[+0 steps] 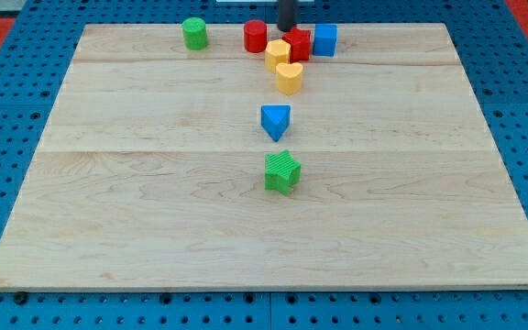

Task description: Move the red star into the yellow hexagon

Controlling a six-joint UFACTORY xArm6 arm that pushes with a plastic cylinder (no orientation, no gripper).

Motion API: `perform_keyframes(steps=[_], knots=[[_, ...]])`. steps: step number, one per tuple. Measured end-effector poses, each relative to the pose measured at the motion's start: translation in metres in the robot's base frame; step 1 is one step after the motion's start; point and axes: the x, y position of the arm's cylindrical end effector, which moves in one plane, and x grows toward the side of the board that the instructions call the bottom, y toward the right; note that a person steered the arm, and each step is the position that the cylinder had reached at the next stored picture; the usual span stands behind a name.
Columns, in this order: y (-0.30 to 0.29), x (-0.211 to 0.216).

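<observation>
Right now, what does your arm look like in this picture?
Only a short piece shows at the view's top: a straight dark rod, nearly black, plain, with no visible cables or markings. My tip sits just behind the red star.

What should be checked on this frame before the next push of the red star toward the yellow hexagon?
1. Tip located: ok. My tip sits at the view's top, just behind the red star.
2. Tip touching the star: cannot tell; they overlap in this view.
3. Star against target: ok. The star appears to touch the yellow hexagon on its right.
4. Crowding: not ok. The red cylinder and blue cube flank the star, and the yellow heart sits against the hexagon.
5. Far blocks: ok. The green cylinder, blue triangle and green star lie apart.
</observation>
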Motion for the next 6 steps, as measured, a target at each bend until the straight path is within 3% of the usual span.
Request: perform_keyframes(steps=[1,2,3,4,6], knots=[[0.049,0.008],[0.049,0.034],[0.04,0.045],[0.038,0.017],[-0.013,0.053]])
